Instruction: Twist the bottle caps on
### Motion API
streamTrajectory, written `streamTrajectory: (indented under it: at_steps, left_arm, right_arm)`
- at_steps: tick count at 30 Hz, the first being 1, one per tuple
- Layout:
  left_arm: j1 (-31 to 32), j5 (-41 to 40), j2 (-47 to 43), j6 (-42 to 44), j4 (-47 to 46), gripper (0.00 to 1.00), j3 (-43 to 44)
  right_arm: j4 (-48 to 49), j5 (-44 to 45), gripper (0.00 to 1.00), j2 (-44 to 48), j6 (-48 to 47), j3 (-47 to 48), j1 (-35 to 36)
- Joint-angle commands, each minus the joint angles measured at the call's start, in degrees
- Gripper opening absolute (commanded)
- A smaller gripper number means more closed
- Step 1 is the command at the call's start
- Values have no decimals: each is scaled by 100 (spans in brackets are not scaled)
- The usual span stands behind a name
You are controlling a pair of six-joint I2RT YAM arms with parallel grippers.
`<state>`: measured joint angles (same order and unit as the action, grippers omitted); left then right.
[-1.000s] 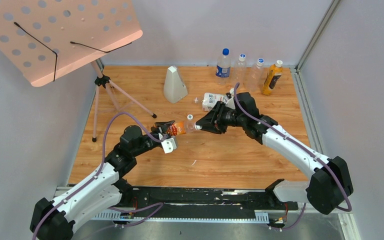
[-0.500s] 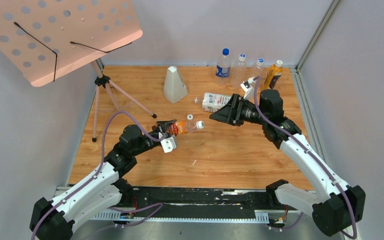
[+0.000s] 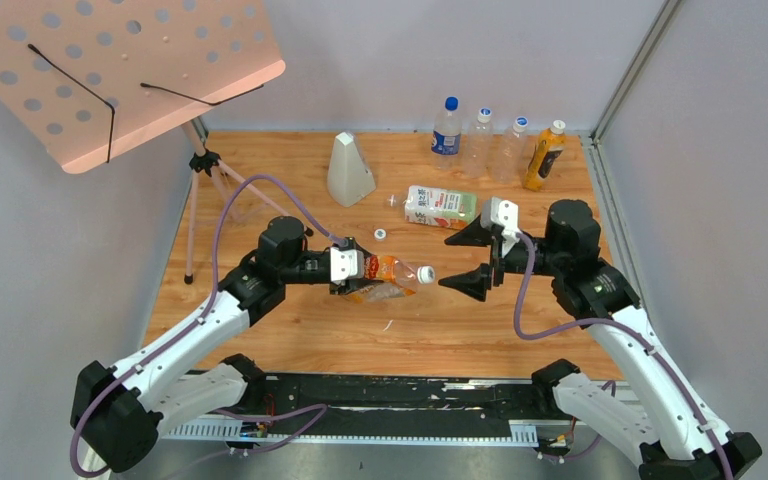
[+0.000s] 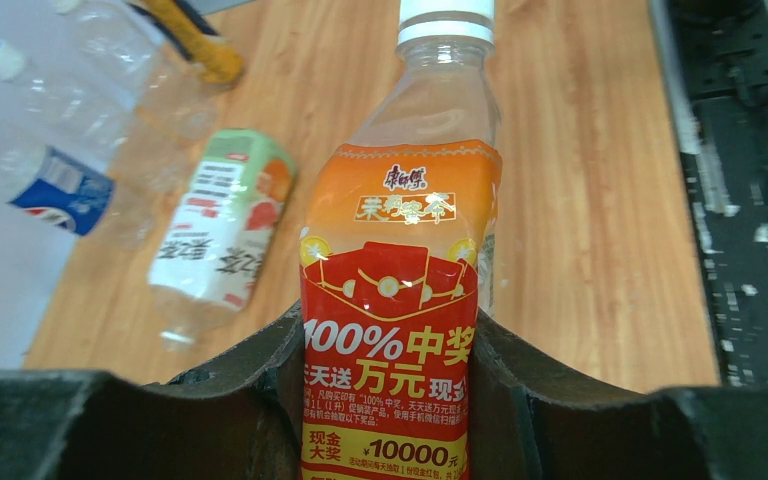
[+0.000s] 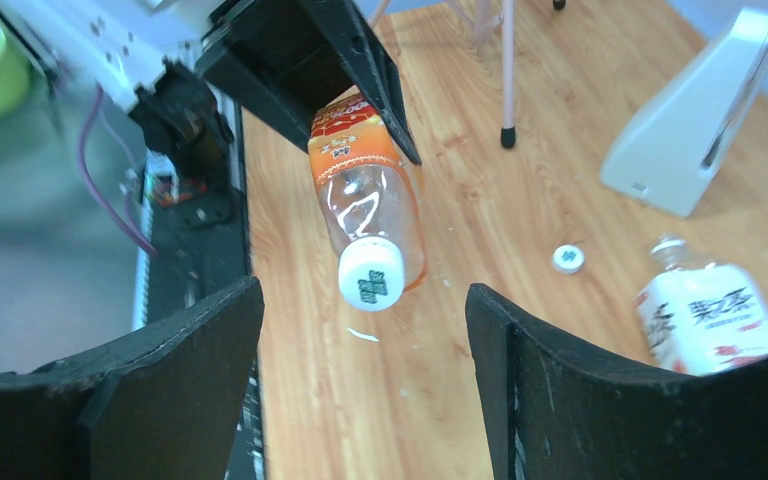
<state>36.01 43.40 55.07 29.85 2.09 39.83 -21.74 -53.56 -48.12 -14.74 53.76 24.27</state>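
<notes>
A wooden counter (image 3: 430,330) sits between grey walls, with a pink music stand (image 3: 110,70) at its left and four upright bottles (image 3: 447,128) along the back. The left arm reaches inward, its left fingers (image 4: 230,400) clenched on the smaller bottle (image 3: 385,272), whose white cap (image 3: 426,274) sits on the neck. The right arm faces it, right fingers (image 5: 160,370) spread and clear of that cap. Behind, the larger bottle (image 3: 440,206) lies uncapped on its side, a loose cap (image 3: 381,235) near it

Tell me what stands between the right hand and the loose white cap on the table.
Nothing visible does. The loose cap lies bare on the table ahead of the open right hand; the orange-label bottle, gripped by the left hand, hangs just beside that line.
</notes>
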Motion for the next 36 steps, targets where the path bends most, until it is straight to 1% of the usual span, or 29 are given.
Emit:
streamTrajectory:
  at_steps: [1,5,9,17,24,32,34,36]
  left_arm:
    - [-34,802,46,-456,153,0,248]
    - [-48,871,58,-544,145,0,251]
    - [-63,923,96,-598,155,0,291]
    - [-107,986,118,-685,142,0,316]
    - [-112,985,127,-716,147,0,331]
    - [-116,980,119,-715,127,0,342]
    - [-112,860,81,-717,84,0,324]
    - [-116,610,0,-694,-50,0,252]
  right_arm:
    - [-571,-207,75,22,-1661,119,307]
    - [-607,-135,72,63,-1998,41,570]
    - [-683,-39,68,51,-2146,63,751]
    - [-1013,141,57,-162,-2236,102,1052]
    - [-1020,382,49,-277,-2283,47,1241]
    - [-889,572,32,-479,-2182,82,1338]
    - [-764,634,26,-532,-1991,62,1379]
    - [-553,612,17,-593,-1584,48,1387]
